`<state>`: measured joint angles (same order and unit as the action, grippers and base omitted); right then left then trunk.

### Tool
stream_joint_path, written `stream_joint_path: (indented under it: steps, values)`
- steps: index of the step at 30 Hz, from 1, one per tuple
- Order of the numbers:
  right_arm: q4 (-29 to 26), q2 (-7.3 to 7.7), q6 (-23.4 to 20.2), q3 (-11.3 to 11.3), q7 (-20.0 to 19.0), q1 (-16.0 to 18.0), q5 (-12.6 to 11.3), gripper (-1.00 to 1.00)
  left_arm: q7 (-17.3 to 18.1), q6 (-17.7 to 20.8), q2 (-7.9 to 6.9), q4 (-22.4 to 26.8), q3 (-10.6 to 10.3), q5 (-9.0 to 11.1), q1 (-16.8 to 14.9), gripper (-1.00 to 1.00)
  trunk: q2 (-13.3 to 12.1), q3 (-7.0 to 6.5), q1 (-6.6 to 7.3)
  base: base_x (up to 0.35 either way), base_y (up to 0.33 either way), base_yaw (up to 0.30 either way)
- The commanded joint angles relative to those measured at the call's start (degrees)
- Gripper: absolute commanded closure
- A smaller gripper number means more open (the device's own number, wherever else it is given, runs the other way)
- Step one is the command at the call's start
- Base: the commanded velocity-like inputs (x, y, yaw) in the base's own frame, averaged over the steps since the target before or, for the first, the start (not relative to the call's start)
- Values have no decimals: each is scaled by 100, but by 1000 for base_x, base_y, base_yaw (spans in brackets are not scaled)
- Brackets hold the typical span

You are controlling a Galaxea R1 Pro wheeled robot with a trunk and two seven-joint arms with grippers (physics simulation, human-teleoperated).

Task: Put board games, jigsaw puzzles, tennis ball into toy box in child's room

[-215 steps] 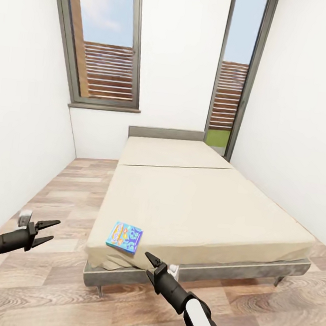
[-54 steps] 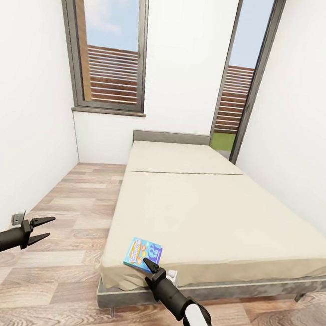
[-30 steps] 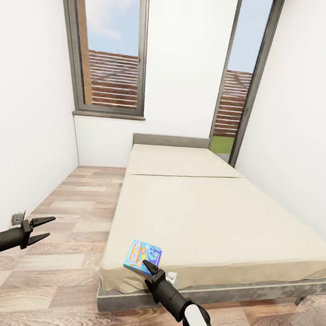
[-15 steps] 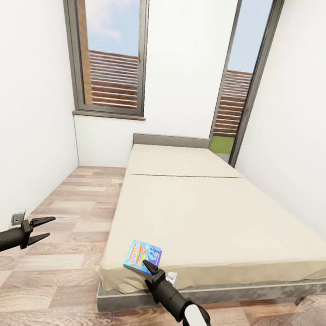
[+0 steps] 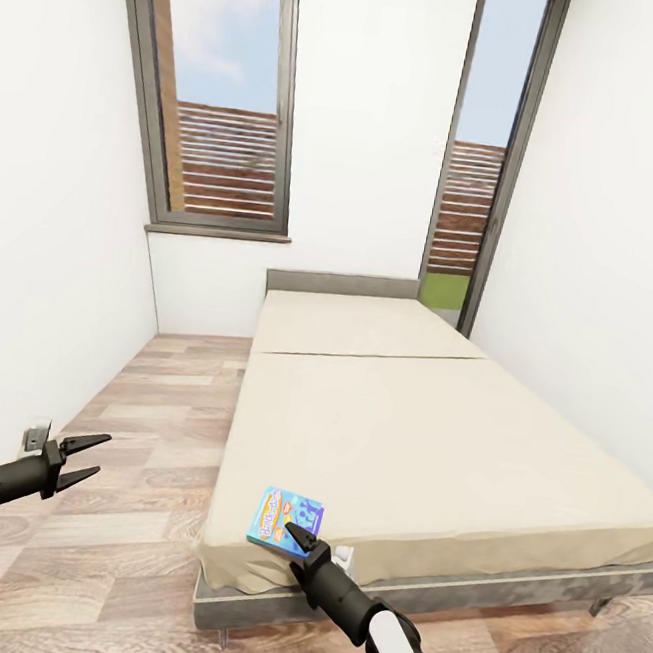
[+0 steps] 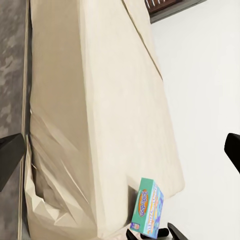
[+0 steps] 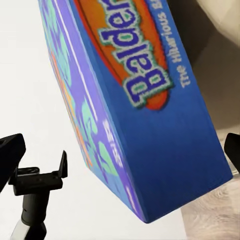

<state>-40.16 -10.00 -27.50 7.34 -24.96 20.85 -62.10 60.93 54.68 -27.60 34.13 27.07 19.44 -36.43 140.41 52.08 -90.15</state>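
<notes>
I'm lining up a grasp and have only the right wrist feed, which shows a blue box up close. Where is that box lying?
Observer: The board game lies flat on the bed, at the near corner by the foot end, on the robot's left side of the mattress.
Operator: How close is my gripper to it?
Observer: In the head view the right gripper is open, its fingertips right at the box's near edge; I can't tell whether they touch.
Operator: And the other arm?
Observer: The left gripper is open too, held out over the wooden floor, well to the left of the bed.
</notes>
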Motion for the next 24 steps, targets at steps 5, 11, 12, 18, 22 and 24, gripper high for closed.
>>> stream_joint_path:
  steps: [5, 11, 12, 18, 22, 24]
  values:
    - [-379, 0, 4, 28, -28, 6, -127, -100, 15, 26, 1, -3, 9, -3, -4, -100, 2, 5, 1, 0, 0, 0]
    - [-379, 0, 7, 36, -27, 6, -127, -100, 14, 26, 1, -3, 9, -2, -4, -100, 2, 5, 1, 0, 0, 0]
    - [-379, 0, 7, 38, -27, 6, -127, -100, 14, 26, 1, -3, 9, -2, -4, -100, 2, 5, 1, 0, 0, 0]
    - [-379, 0, 8, 39, -27, 6, -127, -100, 15, 26, 1, -3, 9, -3, -4, -100, 2, 5, 1, 0, 0, 0]
    - [-379, 0, 8, 39, -26, 6, -125, -100, 14, 26, 1, -3, 9, -2, -4, -100, 2, 5, 1, 0, 0, 0]
    - [-379, 0, 8, 39, -26, 6, -122, 100, 15, 26, 1, -3, 9, -2, -4, -100, 2, 5, 1, 0, 0, 0]
